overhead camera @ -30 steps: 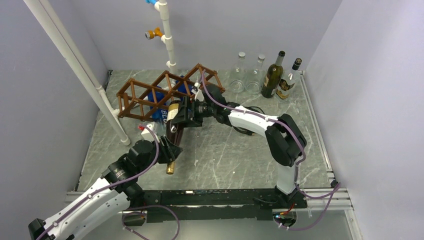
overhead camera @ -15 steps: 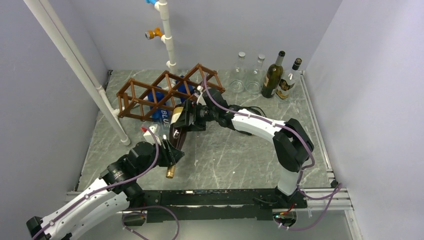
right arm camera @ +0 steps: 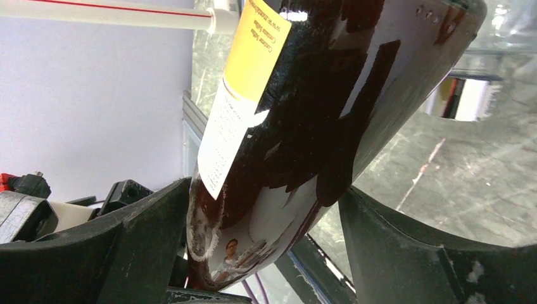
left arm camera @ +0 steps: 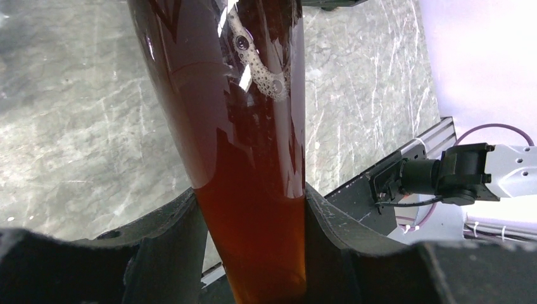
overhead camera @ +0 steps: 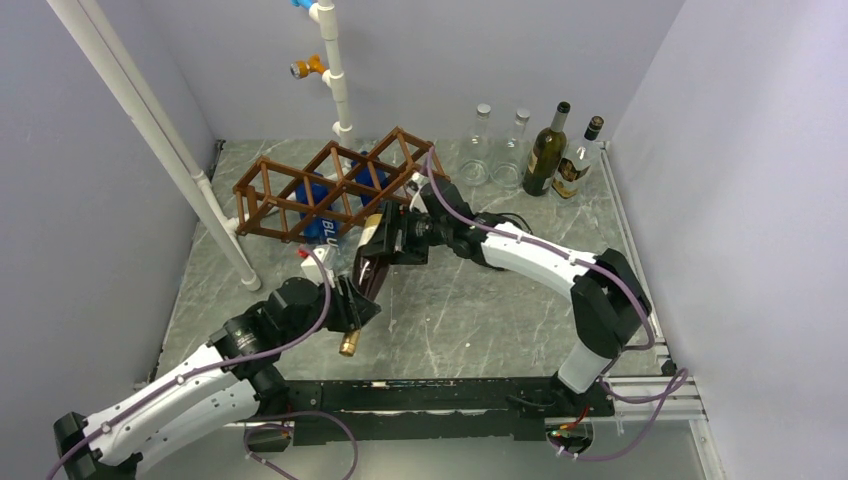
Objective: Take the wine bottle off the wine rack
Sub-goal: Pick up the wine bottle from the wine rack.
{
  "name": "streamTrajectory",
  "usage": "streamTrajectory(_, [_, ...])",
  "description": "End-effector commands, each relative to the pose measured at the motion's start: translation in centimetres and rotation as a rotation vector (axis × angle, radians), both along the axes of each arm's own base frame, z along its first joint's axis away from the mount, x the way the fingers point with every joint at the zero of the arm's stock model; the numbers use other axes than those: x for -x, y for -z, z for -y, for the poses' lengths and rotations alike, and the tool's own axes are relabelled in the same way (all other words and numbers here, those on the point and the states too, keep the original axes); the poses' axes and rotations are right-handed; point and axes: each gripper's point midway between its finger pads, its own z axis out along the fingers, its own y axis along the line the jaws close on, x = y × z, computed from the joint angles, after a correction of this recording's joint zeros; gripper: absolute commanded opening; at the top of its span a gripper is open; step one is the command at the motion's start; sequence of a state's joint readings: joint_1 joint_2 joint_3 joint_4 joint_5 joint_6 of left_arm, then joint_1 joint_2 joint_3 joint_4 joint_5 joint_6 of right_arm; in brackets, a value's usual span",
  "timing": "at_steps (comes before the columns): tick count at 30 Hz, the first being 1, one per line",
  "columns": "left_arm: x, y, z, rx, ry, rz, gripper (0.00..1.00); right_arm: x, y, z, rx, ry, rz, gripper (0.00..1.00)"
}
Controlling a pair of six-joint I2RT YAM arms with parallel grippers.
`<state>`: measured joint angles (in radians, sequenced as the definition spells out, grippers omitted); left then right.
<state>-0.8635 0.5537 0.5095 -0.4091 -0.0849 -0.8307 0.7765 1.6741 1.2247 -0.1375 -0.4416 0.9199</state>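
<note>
- Since one second ago, the wine bottle (overhead camera: 365,275) has shifted to the right and toward the near edge, away from the wine rack (overhead camera: 300,190). The right arm's elbow has swung outward to the right.
- Wine bottle: dark glass, lying tilted above the table (overhead camera: 480,310), held between the two grippers. Its base end points toward the rack and its gold cap (overhead camera: 349,345) toward the arm bases. The base end sits just in front of the rack's front edge; whether it touches the wood cannot be told.
- Left gripper (overhead camera: 348,305): clenched on the bottle's neck. In the left wrist view the black fingers (left arm camera: 171,253) press both sides of the amber-brown glass, and bubbles show in the liquid (left arm camera: 253,63) above.
- Right gripper (overhead camera: 383,240): clenched on the bottle's wide body near the base. In the right wrist view the fingers (right arm camera: 139,247) flank the dark glass, which carries a yellow-and-white paper label (right arm camera: 244,82).
- Wine rack: brown wooden lattice of diamond cells, set at a slant on the table's far left, with a blue container (overhead camera: 318,205) lodged in its cells.
- Background: a white pipe (overhead camera: 160,150) slants along the left wall. Two clear glass bottles (overhead camera: 481,150) and two dark wine bottles (overhead camera: 545,150) stand upright at the far right, well apart from the rack.
</note>
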Motion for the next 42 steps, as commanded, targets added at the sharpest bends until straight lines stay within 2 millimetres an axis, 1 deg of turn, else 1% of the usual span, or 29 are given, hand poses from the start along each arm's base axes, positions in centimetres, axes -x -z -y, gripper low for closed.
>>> streamTrajectory(1, [-0.1,-14.5,4.3,0.351,0.156,0.343,0.00,-1.2,-5.2,1.2,-0.116,0.017,0.152,0.87])
streamTrajectory(2, [-0.2,-14.4,4.6,0.347,0.163,0.338,0.00,-1.5,-5.1,1.8,-0.115,0.030,0.151,0.87])
streamTrajectory(4, [-0.3,-14.8,5.4,0.356,0.180,0.345,0.00,-1.8,-5.0,2.8,-0.114,0.046,0.154,0.87])
streamTrajectory(9, [-0.8,-15.1,7.3,0.358,0.215,0.341,0.00,-2.1,-4.7,4.7,-0.115,0.076,0.150,0.87])
streamTrajectory(13, [-1.4,-14.5,8.5,0.347,0.226,0.323,0.00,-2.5,-3.7,6.4,-0.101,0.113,0.118,0.87])
streamTrajectory(20, [-2.6,-13.5,10.3,0.336,0.223,0.283,0.00,-3.2,-1.5,9.7,-0.066,0.193,0.067,0.89])
streamTrajectory(24, [-3.3,-13.0,11.1,0.329,0.216,0.266,0.00,-3.5,-0.5,10.5,-0.060,0.222,0.048,0.91])
streamTrajectory(30, [-4.1,-12.2,12.1,0.325,0.211,0.244,0.00,-3.5,0.2,10.6,-0.056,0.226,0.039,0.91])
streamTrajectory(33, [-4.3,-11.8,12.1,0.314,0.203,0.235,0.00,-3.5,0.1,10.5,-0.058,0.218,0.048,0.91])
streamTrajectory(36, [-4.3,-11.4,12.2,0.291,0.200,0.214,0.00,-3.7,-0.5,10.5,-0.054,0.191,0.104,0.92])
streamTrajectory(39, [-4.3,-11.0,12.2,0.273,0.202,0.190,0.00,-4.0,-2.5,10.7,-0.056,0.096,0.261,0.92])
streamTrajectory(41, [-4.1,-11.0,12.2,0.265,0.206,0.174,0.00,-3.8,-4.2,10.8,-0.054,-0.025,0.431,0.93])
streamTrajectory(42, [-4.1,-10.8,12.2,0.256,0.206,0.162,0.00,-3.4,-4.9,10.8,-0.050,-0.097,0.504,0.94])
